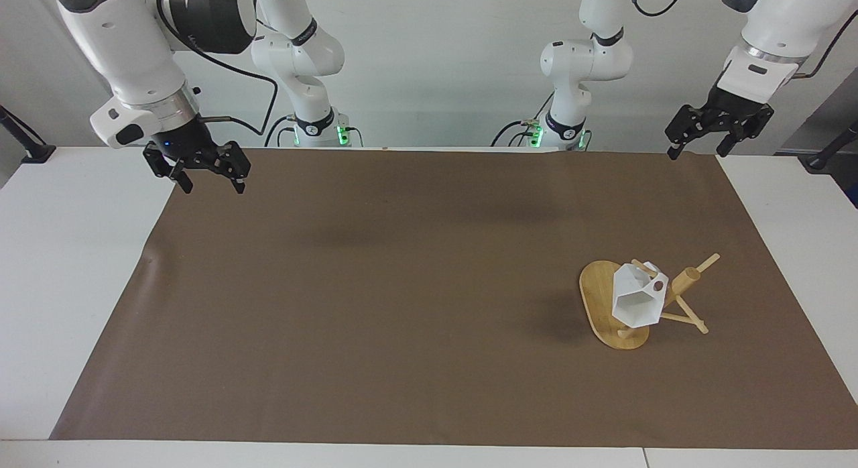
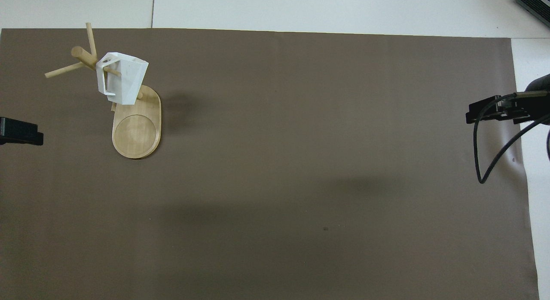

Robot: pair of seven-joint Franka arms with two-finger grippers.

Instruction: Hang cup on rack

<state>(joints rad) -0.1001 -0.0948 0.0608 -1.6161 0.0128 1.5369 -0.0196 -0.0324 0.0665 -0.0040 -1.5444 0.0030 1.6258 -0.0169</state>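
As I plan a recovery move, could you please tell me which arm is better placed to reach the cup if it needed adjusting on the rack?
Left, probably. The cup hangs on the rack at the left arm's end of the table; the left gripper is open, and the right gripper waits over the other end.

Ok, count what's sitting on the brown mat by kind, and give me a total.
Cups: 1, the white cup hanging on a peg.
Racks: 1, the wooden rack.
Total: 2.
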